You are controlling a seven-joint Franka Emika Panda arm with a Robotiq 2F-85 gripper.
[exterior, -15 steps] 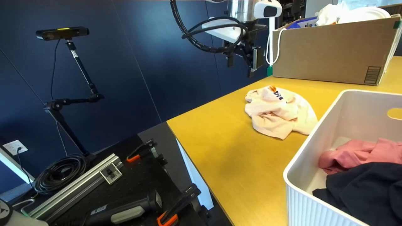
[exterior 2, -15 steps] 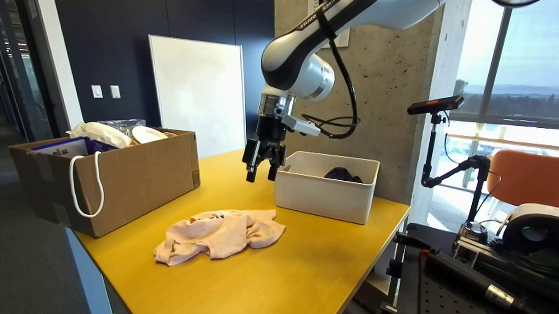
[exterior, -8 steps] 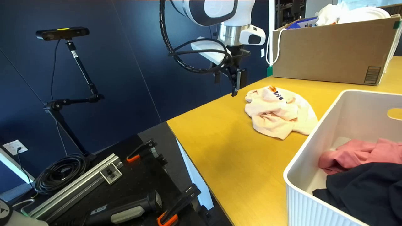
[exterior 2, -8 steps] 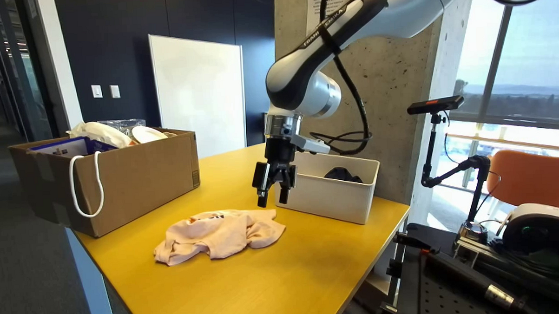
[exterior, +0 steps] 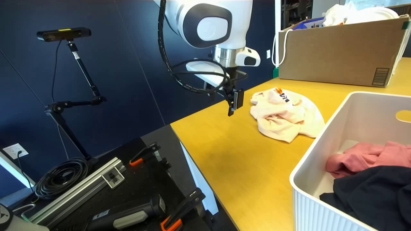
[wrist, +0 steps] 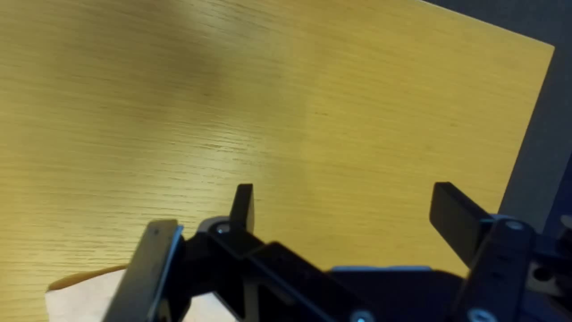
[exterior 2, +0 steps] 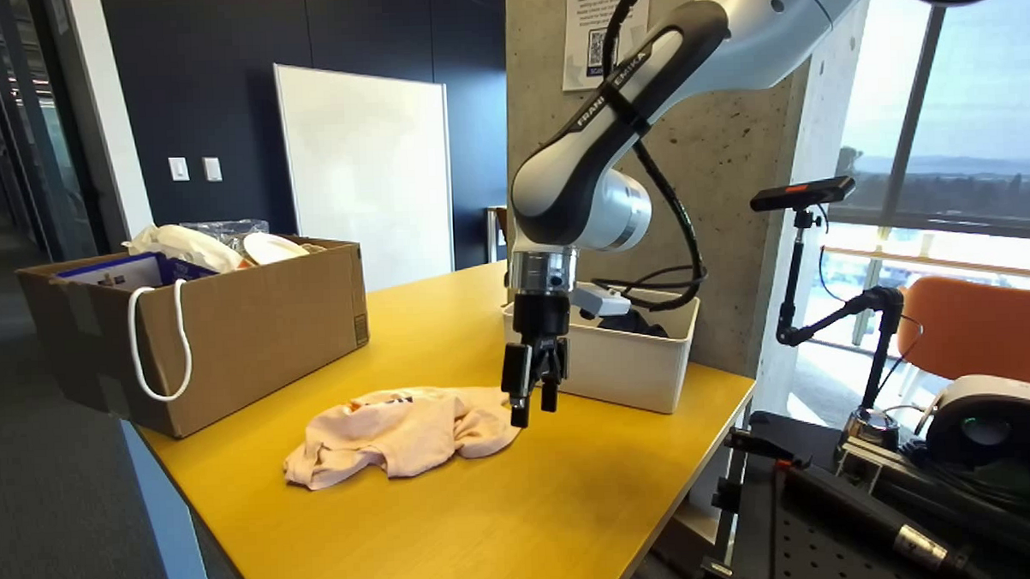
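Observation:
My gripper (exterior 2: 535,409) hangs fingers down over the yellow table, with its jaws spread and nothing between them. In the wrist view the gripper (wrist: 343,188) frames only bare wood grain between its two black fingertips. Nearest to it lies a crumpled pale peach garment (exterior 2: 400,439) with a small dark and orange print. One fingertip overlaps the garment's end in that exterior view, but I see no contact. A gap of table shows between gripper (exterior: 221,102) and garment (exterior: 282,112) in an exterior view. Only a corner of the garment (wrist: 85,297) shows at the wrist view's lower left.
A white bin (exterior: 301,205) holds a pink cloth (exterior: 369,157) and a dark cloth (exterior: 372,195). The bin (exterior 2: 621,376) stands behind the gripper in an exterior view. A full cardboard box (exterior 2: 268,332) stands beyond the garment. The table's corner (wrist: 547,51) appears at upper right.
The arm has come down toward the table, its gripper shifting sideways past the garment's end, leftward in an exterior view. The jaws have stayed apart. Garment, bin and box have not moved.

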